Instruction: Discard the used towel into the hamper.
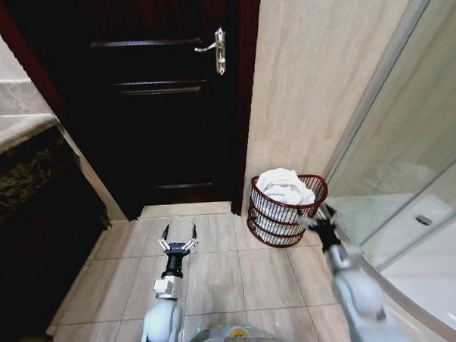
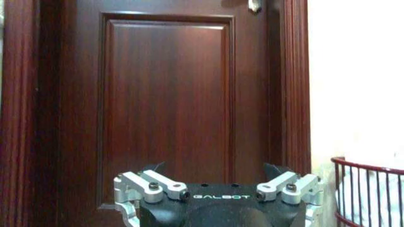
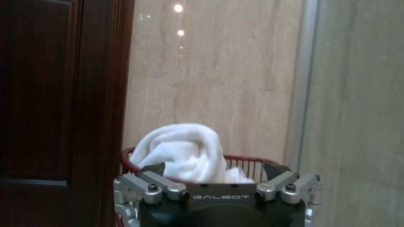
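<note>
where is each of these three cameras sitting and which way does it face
Head view: high on the robot, looking down at floor tiles, door, hamper holding the towel; both arms show, left gripper open, right gripper beside the hamper.
Left wrist view: faces the door over its own gripper.
Right wrist view: faces the towel-filled hamper over its own gripper.
Shared: hamper and door.

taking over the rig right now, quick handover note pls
Left gripper: open, empty, held low over the floor tiles in front of the door.
Right gripper: open, empty, right by the hamper's rim on its shower side.
Towel: white, bunched up inside the hamper, heaped above the rim. The hamper stands on the floor against the wall, between the door and the shower glass.
Done: towel is in the hamper and released.
Left: nothing on the towel itself; the right arm is close to the hamper and would likely need to pull clear.
</note>
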Motion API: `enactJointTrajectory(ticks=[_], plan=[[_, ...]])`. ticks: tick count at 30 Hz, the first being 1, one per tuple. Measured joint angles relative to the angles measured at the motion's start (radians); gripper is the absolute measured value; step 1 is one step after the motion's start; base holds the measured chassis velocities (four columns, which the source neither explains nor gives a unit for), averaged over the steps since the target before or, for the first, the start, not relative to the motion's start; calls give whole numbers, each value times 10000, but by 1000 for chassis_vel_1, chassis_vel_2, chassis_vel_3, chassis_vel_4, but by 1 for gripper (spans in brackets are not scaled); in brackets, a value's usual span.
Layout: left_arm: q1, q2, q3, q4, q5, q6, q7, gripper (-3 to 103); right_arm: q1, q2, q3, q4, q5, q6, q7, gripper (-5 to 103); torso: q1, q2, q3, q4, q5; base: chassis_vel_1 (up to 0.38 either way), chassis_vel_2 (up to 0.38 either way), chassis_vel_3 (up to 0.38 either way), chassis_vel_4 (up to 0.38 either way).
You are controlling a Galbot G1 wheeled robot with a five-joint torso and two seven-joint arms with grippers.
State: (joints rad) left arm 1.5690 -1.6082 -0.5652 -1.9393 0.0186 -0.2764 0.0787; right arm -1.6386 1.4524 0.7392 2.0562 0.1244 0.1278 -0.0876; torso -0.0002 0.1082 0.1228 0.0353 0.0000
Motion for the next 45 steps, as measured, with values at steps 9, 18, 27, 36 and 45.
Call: enactJointTrajectory(ticks=[9,18,27,36,45], plan=[[130,378,-40,-746,-633,1775,209,100,-523,62,97,281,256,534,-430,100,-1,1,0,4,0,0,0,0,0],[-41,914,-174,-725,-736,1885,286,100,205,-342,-40,123,420,151,-203,100,-1,0,3,-1,0,-64,78,78,-70],[-21,781,-57,-729,-567,1788,408,100,711,-623,-364,238,390,-358,316,100,1,0,4,-6,0,-139,119,124,-123],[201,585,-80,-795,-330,1612,402,100,3869,-1956,-1319,-953,1271,-1653,838,100,0,0,2,2,0,-12,17,14,-9],[177,253,42,-753,174,1577,379,100,6217,-2811,-2803,-2100,3011,-4005,1933,100,1,0,3,-2,2,0,0,0,0]])
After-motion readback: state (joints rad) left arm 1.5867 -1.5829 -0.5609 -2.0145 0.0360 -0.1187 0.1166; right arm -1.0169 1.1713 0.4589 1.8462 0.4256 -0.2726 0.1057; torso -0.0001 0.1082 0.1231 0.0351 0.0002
